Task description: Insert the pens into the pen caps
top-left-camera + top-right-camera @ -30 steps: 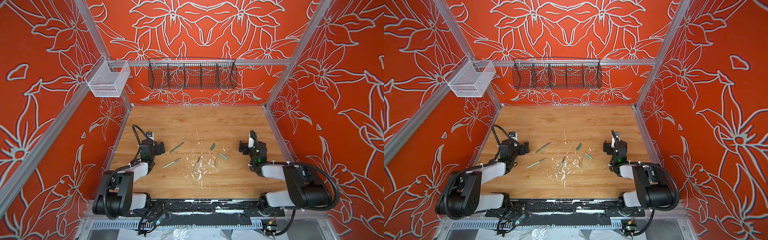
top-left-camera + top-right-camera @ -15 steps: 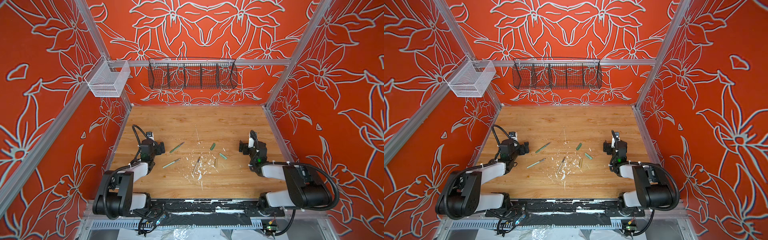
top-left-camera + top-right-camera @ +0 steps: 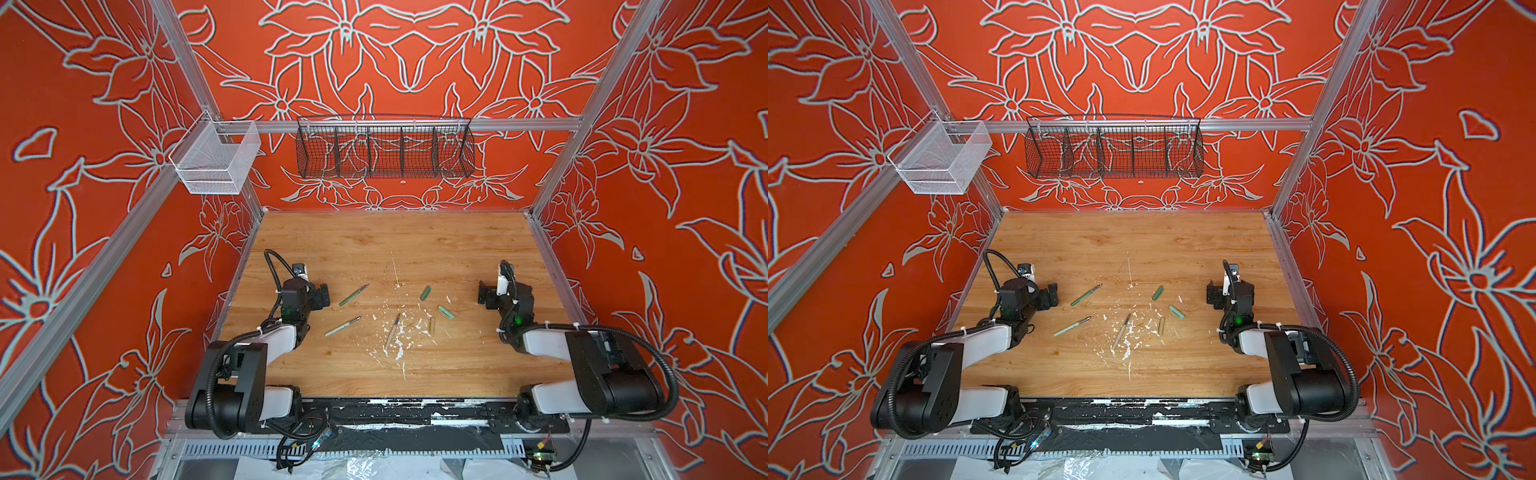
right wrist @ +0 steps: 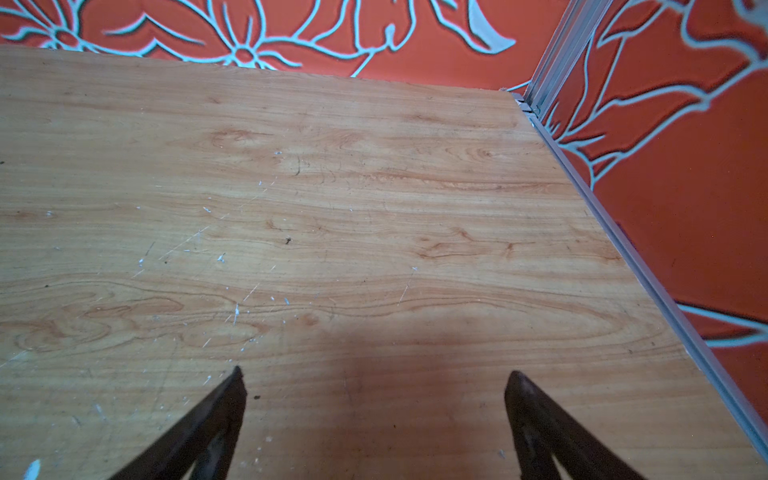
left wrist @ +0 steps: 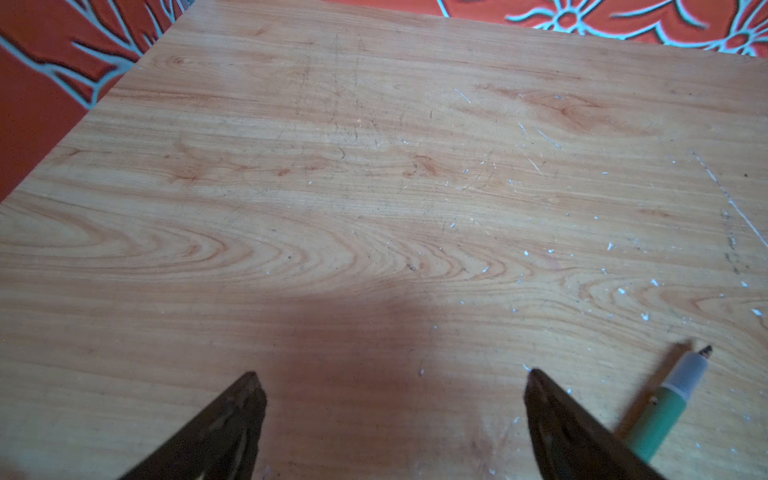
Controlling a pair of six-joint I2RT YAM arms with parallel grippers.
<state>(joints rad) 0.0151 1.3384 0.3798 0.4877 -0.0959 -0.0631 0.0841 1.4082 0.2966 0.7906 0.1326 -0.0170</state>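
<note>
At the near edge of the wooden desk (image 3: 457, 365) runs a black rail (image 3: 374, 411), scuffed with white, carrying both arm bases. Just beyond it, white flecks (image 3: 400, 353) are scattered over the middle of the wood. The tan pen (image 3: 392, 331) lies among them with its tip pointing away, and the tan cap (image 3: 432, 325) lies near its right, not touching it. To the left lies the pale green pen (image 3: 342, 326), and farther back the dark green pen (image 3: 353, 295), both slanted. On the right, the pale green cap (image 3: 446, 312) and, behind it, the dark green cap (image 3: 425, 292) lie apart from every pen.

The left hand (image 3: 323, 296) is beside the dark green pen, its fingers spread wide with nothing between them. The right hand (image 3: 483, 294), at the desk's right side, is equally wide and empty.

Bare wood runs back to the orange flower-patterned walls (image 3: 415, 62). A black wire basket (image 3: 384, 149) and a white mesh basket (image 3: 216, 160) hang there.

Nothing has shifted since a second ago: arms, pens and caps lie as they did.
</note>
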